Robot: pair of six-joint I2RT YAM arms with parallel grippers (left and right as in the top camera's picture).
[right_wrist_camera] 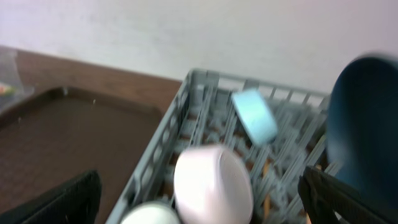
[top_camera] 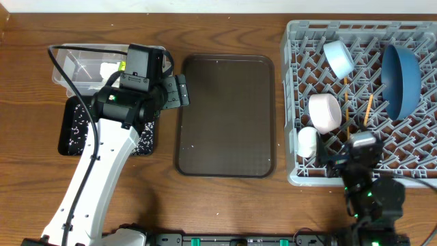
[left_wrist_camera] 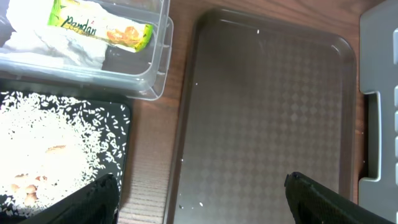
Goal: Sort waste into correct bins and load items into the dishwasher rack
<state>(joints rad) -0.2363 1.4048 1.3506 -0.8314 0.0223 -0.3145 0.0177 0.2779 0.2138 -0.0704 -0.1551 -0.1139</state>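
The grey dishwasher rack [top_camera: 293, 102] at the right holds the dark blue bowl [top_camera: 401, 78], light blue bowl [top_camera: 338, 58], white bowl [top_camera: 325, 112], white cup [top_camera: 308, 141] and chopsticks [top_camera: 368, 109]. The clear tub [top_camera: 65, 68] holds tissue [left_wrist_camera: 37, 43] and the yellow-green wrapper [left_wrist_camera: 99, 25]. The black tray [top_camera: 68, 130] holds rice [left_wrist_camera: 43, 149]. My left gripper [left_wrist_camera: 199, 199] is open and empty over the brown tray's left edge. My right gripper [right_wrist_camera: 199, 199] is open and empty at the rack's near edge, by the white bowl [right_wrist_camera: 212, 183] and cup [right_wrist_camera: 149, 214].
The brown serving tray [top_camera: 225, 116] lies in the middle, with a few rice grains [left_wrist_camera: 199, 202] on it. The table's wood shows around it. A white wall stands behind the rack in the right wrist view.
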